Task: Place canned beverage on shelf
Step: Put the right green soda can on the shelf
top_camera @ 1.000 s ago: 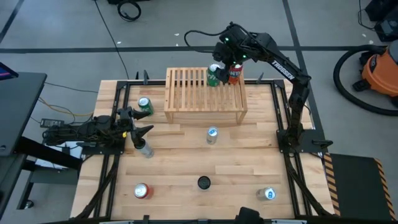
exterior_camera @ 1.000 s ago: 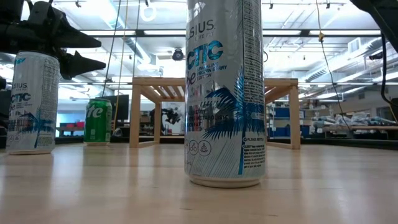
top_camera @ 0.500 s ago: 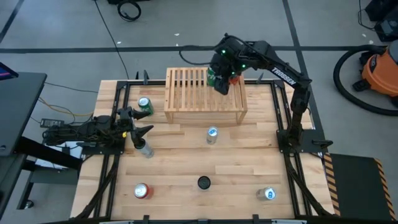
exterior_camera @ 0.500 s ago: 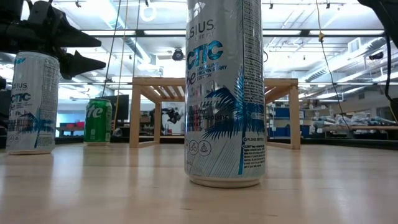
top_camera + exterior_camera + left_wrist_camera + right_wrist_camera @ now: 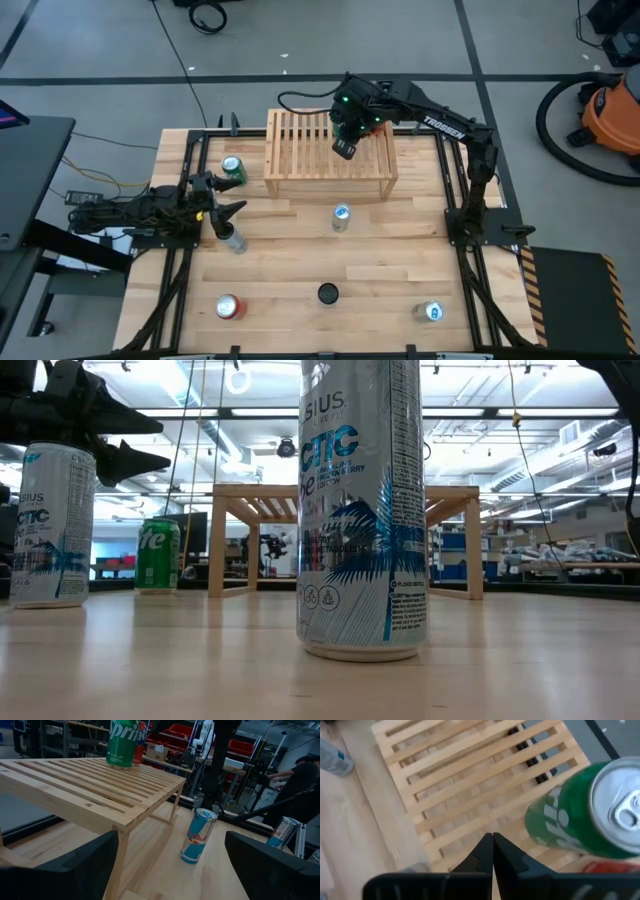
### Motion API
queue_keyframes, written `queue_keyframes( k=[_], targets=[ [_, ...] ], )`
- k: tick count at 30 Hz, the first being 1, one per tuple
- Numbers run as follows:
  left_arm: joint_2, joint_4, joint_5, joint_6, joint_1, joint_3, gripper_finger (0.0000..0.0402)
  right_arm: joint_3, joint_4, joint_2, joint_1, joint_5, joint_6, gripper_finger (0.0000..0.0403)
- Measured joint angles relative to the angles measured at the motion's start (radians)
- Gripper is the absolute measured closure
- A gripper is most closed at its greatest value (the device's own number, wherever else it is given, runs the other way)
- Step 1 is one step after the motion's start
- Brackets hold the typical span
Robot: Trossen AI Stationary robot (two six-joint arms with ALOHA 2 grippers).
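Wooden counter (image 5: 300, 270), seen from overhead, with a black frame along its edges; two dark arms mounted at opposite sides.

Shelf (image 5: 300, 150), a low light-wood rack with slatted top, standing at the far middle of the counter; in the low view visible as a wooden frame (image 5: 450, 500) behind the nearest can.

Right arm reaching in over the shelf top; right tool (image 5: 343, 149) poised above the slats, fingers (image 5: 485, 851) pressed together, empty; seen in the right wrist view just beside the green can (image 5: 580, 815) but apart from it.

Left arm low at the counter's left edge; left tool (image 5: 232, 210) spread wide, holding nothing, a tall silver can (image 5: 232, 239) standing below it, on its near side.

Green can upright on the far right part of the shelf top (image 5: 120, 742), a red can (image 5: 140, 737) just to the right of it, largely hidden.

Further cans upright on the counter, none touching another: a second green can (image 5: 233, 168) just left of the shelf; a blue-and-silver can (image 5: 341, 216) in front of the shelf, (image 5: 197, 835) in the left wrist view; a red-topped can (image 5: 228, 306) at the near left; a blue-topped can (image 5: 431, 312) at the near right; a dark-topped can (image 5: 328, 293) at the near middle, filling the low view as a tall white-and-blue can (image 5: 362, 510).
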Motion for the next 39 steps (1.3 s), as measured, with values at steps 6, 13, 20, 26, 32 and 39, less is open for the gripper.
queue_keyframes(
  k=[6, 13, 20, 26, 32, 39],
  targets=[
    [0.0, 0.0, 0.0, 0.0, 0.0, 0.0, 0.0033, -0.034, 0.027, -0.001, 0.0, 0.011, 0.029, 0.0393],
    [0.0, 0.0, 0.0, 0.0, 0.0, 0.0, 0.0033, -0.064, 0.071, 0.0, -0.007, 0.054, 0.05, 0.0396],
    [0.0, 0.0, 0.0, -0.002, 0.0, 0.0, 0.0033, -0.063, 0.092, 0.0, -0.038, 0.077, 0.063, 0.0396],
    [0.0, -0.001, 0.0, -0.002, 0.0, 0.0, 0.0033, -0.063, 0.091, 0.0, -0.057, 0.099, 0.064, 0.0396],
    [0.0, -0.001, 0.0, -0.001, 0.0, 0.0, 0.0033, -0.063, 0.091, 0.0, -0.068, 0.099, 0.063, 0.0396],
    [0.0, -0.001, 0.0, 0.0, 0.0, 0.0, 0.0033, -0.063, 0.091, 0.0, -0.081, 0.103, 0.054, 0.0396]
  ],
)
